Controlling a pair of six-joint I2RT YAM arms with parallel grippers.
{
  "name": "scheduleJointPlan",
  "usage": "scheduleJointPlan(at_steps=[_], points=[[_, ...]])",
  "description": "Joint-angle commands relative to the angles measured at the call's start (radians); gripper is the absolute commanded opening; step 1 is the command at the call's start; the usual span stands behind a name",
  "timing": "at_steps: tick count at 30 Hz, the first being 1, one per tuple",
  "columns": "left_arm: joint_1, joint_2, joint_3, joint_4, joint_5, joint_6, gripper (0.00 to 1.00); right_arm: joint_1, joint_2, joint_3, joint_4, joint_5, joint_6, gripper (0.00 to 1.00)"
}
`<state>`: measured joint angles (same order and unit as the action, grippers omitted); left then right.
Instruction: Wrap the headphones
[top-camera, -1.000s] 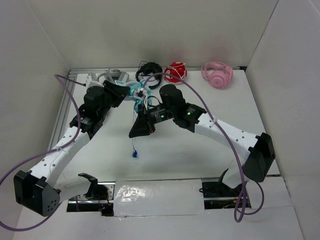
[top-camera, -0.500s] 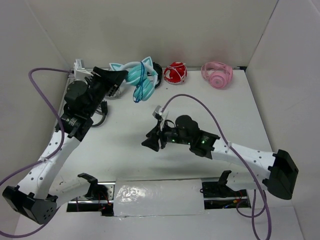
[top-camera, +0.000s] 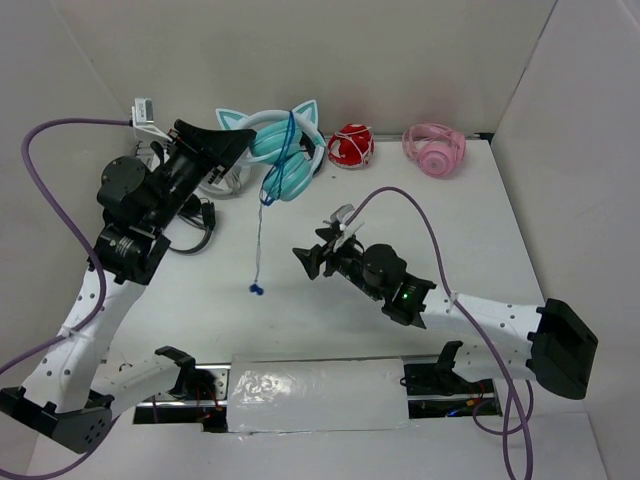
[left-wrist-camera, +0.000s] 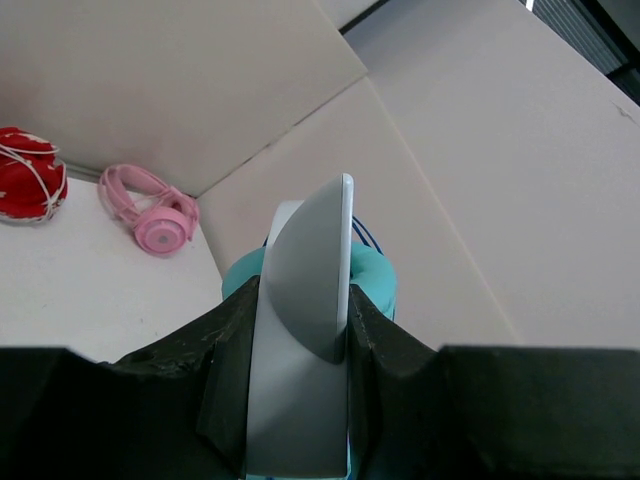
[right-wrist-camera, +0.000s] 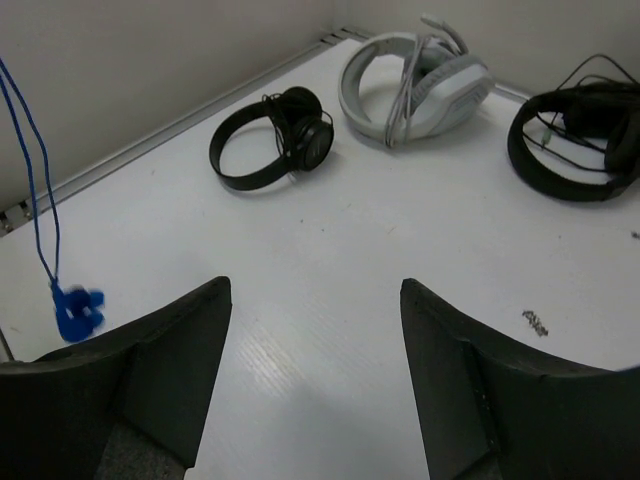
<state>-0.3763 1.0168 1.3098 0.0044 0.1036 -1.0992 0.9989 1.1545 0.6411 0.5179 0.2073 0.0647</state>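
My left gripper (top-camera: 238, 148) is shut on the pale headband (left-wrist-camera: 305, 280) of the teal cat-ear headphones (top-camera: 285, 160) and holds them up in the air at the back left. A teal cup (left-wrist-camera: 378, 275) shows behind the headband. The thin dark-blue cable (top-camera: 260, 220) hangs straight down from them, ending in a blue plug (top-camera: 257, 290) low over the table. My right gripper (top-camera: 313, 258) is open and empty, well above the table to the right of the plug. The plug (right-wrist-camera: 77, 310) and cable (right-wrist-camera: 40, 200) show at the left of the right wrist view.
Red headphones (top-camera: 351, 146) and pink headphones (top-camera: 434, 150) lie along the back wall. Small black headphones (right-wrist-camera: 270, 150), a grey-white headset (right-wrist-camera: 415, 85) and larger black headphones (right-wrist-camera: 580, 140) lie on the table at the back left, under my left arm.
My left gripper has lifted the teal headphones up and back, so the cable now hangs free. My right gripper has drawn back from the headphones toward the table's middle, open.
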Motion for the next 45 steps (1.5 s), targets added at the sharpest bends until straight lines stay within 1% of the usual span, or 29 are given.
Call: scheduleJointPlan(at_steps=[1, 3, 5, 8, 11, 12, 16, 17, 20, 24, 27, 29, 30, 31, 33, 34, 36, 39, 40, 41, 43, 45], points=[[-0.003, -0.04, 0.054, 0.103, 0.059, -0.014, 0.0, 0.001, 0.01, -0.005, 0.169, -0.044, -0.054, 0.75], [-0.004, -0.056, 0.048, 0.108, 0.079, -0.014, 0.0, 0.003, 0.033, 0.023, 0.179, -0.133, -0.054, 0.77], [-0.003, -0.064, 0.057, 0.1, 0.084, -0.008, 0.0, 0.003, 0.054, 0.051, 0.176, -0.175, -0.054, 0.78], [-0.003, -0.09, 0.059, 0.095, 0.073, 0.007, 0.0, 0.017, 0.071, 0.1, 0.174, -0.172, -0.054, 0.8], [-0.003, -0.11, 0.054, 0.098, 0.068, 0.012, 0.0, 0.021, 0.076, 0.104, 0.226, -0.195, -0.109, 0.81], [-0.003, -0.113, 0.054, 0.1, 0.076, 0.013, 0.0, 0.027, 0.08, 0.123, 0.223, -0.189, -0.118, 0.83], [-0.004, -0.129, 0.062, 0.104, 0.113, 0.018, 0.0, 0.027, 0.138, 0.201, 0.194, -0.064, -0.199, 0.84], [-0.004, -0.136, 0.06, 0.109, 0.116, 0.016, 0.0, 0.026, 0.145, 0.228, 0.189, -0.057, -0.23, 0.84], [-0.003, -0.139, 0.065, 0.121, 0.134, 0.015, 0.0, 0.026, 0.171, 0.267, 0.165, -0.036, -0.255, 0.84], [-0.004, -0.13, 0.098, 0.094, 0.13, 0.025, 0.0, 0.026, 0.163, 0.236, 0.153, -0.028, -0.249, 0.83], [-0.006, -0.135, 0.082, 0.101, 0.134, 0.016, 0.0, 0.026, 0.139, 0.2, 0.143, -0.077, -0.236, 0.83], [-0.004, -0.141, 0.071, 0.115, 0.146, 0.007, 0.0, 0.026, 0.134, 0.204, 0.122, -0.137, -0.23, 0.77], [-0.003, -0.142, 0.071, 0.118, 0.15, 0.004, 0.0, 0.024, 0.142, 0.215, 0.081, -0.167, -0.233, 0.69], [-0.004, -0.142, 0.071, 0.12, 0.15, 0.004, 0.0, 0.027, 0.148, 0.242, 0.052, -0.201, -0.235, 0.39], [-0.004, -0.138, 0.085, 0.115, 0.151, 0.007, 0.0, 0.026, 0.18, 0.267, 0.002, -0.281, -0.217, 0.16], [-0.004, -0.136, 0.089, 0.111, 0.147, 0.009, 0.0, 0.027, 0.185, 0.262, 0.001, -0.311, -0.209, 0.0], [-0.003, -0.132, 0.094, 0.1, 0.116, 0.016, 0.0, 0.032, 0.18, 0.243, 0.019, -0.382, -0.184, 0.0], [-0.004, -0.126, 0.068, 0.111, 0.059, 0.019, 0.0, 0.056, 0.148, 0.178, 0.056, -0.483, -0.1, 0.0], [-0.003, -0.123, 0.04, 0.12, 0.047, 0.01, 0.0, 0.067, 0.145, 0.169, 0.066, -0.502, -0.083, 0.0], [-0.004, -0.112, 0.019, 0.173, 0.016, 0.015, 0.0, 0.078, 0.143, 0.163, 0.079, -0.564, -0.071, 0.0], [-0.004, -0.092, -0.015, 0.21, -0.039, 0.01, 0.0, 0.128, 0.16, 0.167, 0.062, -0.598, -0.068, 0.0], [-0.004, -0.043, -0.009, 0.224, -0.065, 0.016, 0.0, 0.177, 0.175, 0.19, 0.045, -0.643, -0.083, 0.0]])
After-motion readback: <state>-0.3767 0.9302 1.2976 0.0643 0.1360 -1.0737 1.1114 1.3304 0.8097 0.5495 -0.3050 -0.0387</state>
